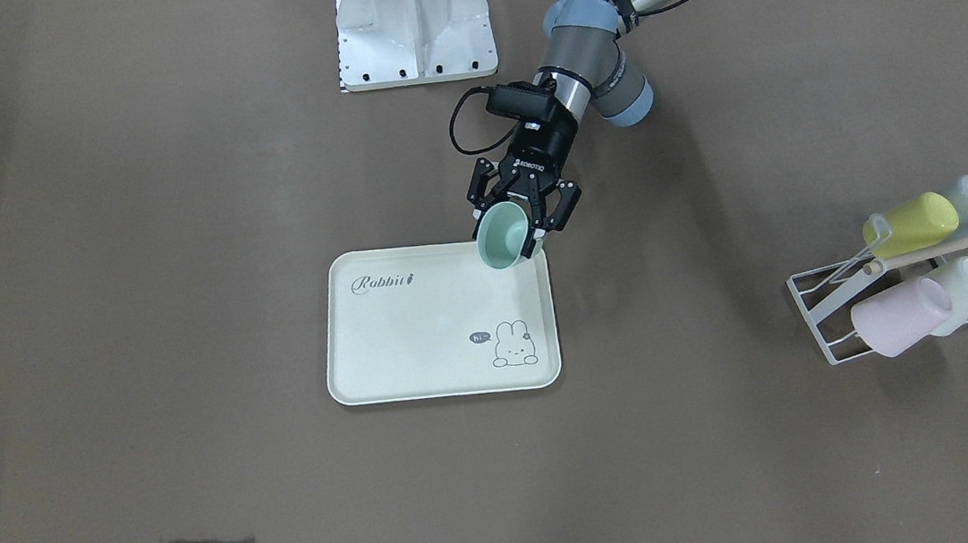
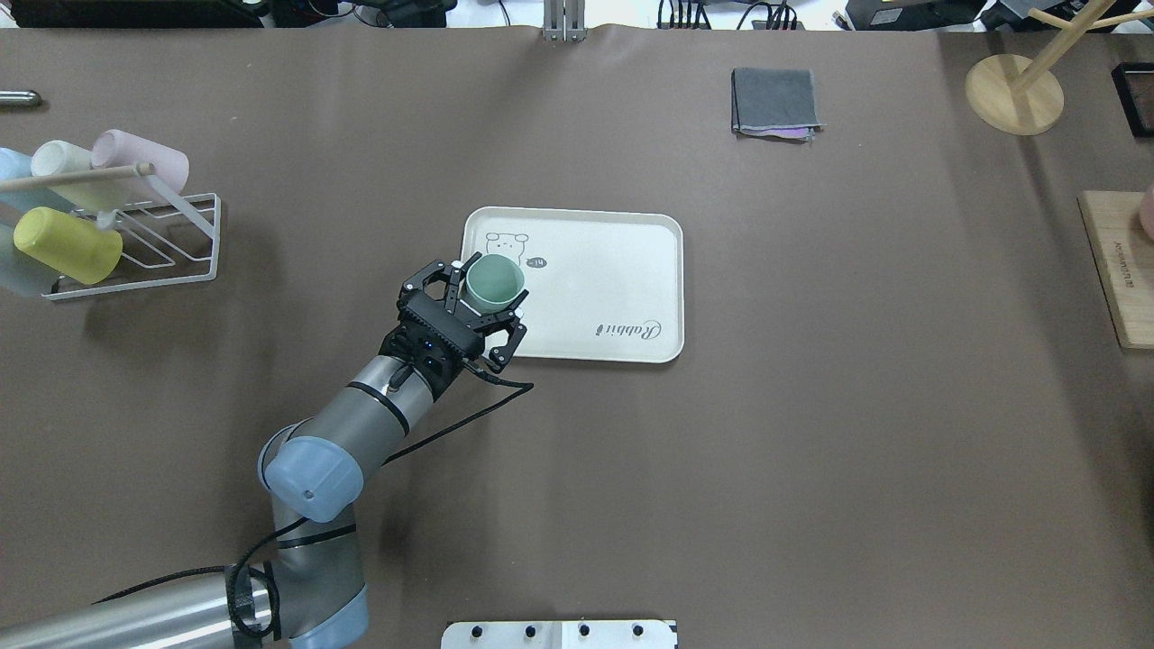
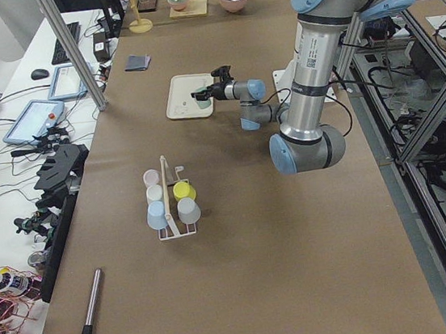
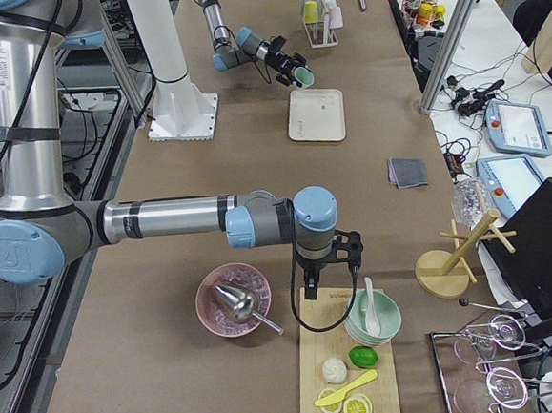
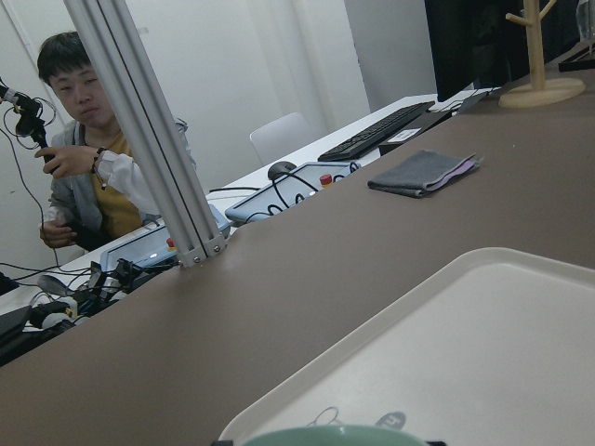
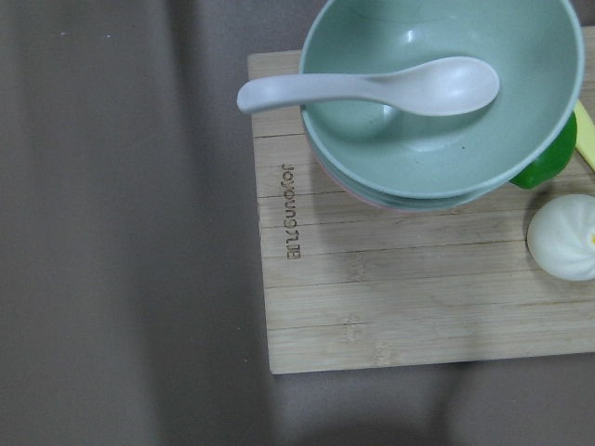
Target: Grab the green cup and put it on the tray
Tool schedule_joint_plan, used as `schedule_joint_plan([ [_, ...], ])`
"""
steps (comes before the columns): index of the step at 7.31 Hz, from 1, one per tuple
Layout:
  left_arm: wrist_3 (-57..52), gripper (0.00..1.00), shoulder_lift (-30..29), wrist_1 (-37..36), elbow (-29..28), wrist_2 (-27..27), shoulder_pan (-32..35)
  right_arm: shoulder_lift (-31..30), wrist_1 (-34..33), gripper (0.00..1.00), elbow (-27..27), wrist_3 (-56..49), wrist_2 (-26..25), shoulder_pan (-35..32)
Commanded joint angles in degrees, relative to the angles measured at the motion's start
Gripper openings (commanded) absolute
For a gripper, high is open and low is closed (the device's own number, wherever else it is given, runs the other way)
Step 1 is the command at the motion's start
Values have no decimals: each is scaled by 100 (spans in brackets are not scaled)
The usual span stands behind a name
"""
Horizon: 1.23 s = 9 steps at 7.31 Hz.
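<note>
Left end effector (image 1: 514, 230) clamped on green cup (image 1: 503, 241), gripping its wall from both sides. Cup tilted, mouth facing away from robot, held in air over tray (image 1: 423, 372) corner nearest left arm, not resting on it. Tray flat on bench (image 1: 141, 343). Rack (image 1: 818, 322) with other cups well apart, on robot's left. Right end effector (image 4: 311, 290) above wooden board (image 6: 372, 307), near bowl (image 6: 437, 111); open.
</note>
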<state>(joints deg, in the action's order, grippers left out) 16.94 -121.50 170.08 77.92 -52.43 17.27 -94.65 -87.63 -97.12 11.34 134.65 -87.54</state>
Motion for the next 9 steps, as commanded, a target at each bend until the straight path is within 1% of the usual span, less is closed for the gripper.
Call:
schedule_joint_plan([
  [1,20,73,-364,16,-189,-83,74,-1,0,100,0,0,0,78],
  [3,221,73,-662,8,-583,-92,84,-1,0,100,-9,0,0,88],
  [5,213,73,-760,-36,-681,-92,154,-1,9,100,-18,0,-9,96],
  [7,187,73,-1032,-124,-1067,-83,215,8,9,100,-18,0,-18,105],
  [9,160,73,-1130,-422,-1113,-83,250,-1,0,100,-18,0,-18,105],
])
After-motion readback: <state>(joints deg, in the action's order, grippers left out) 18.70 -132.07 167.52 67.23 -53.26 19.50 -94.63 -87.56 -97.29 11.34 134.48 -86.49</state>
